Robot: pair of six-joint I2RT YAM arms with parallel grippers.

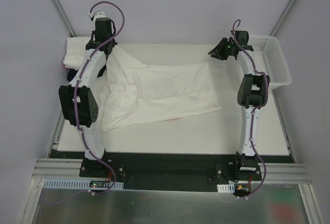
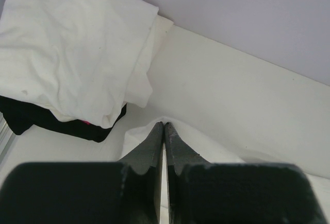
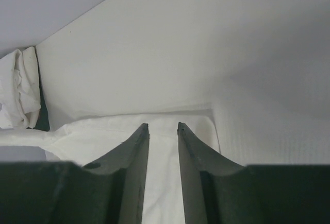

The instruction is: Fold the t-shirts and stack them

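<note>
A white t-shirt [image 1: 160, 92] lies spread and wrinkled across the table's middle. My left gripper [image 1: 110, 47] is shut on its far left corner, and the cloth peaks up around the fingertips [image 2: 157, 131]. My right gripper [image 1: 219, 52] hovers over the shirt's far right corner with its jaws open; the white cloth [image 3: 164, 183] lies below the gap and is not pinched. A stack of t-shirts [image 1: 77, 54] sits at the far left corner, with a white one [image 2: 67, 44] on top and a black one [image 2: 26, 118] under it.
A white mesh basket [image 1: 272, 59] stands at the far right, beside the right arm. The table's white surface [image 1: 206, 136] runs bare toward the near edge. Grey walls close in at the back and on both sides.
</note>
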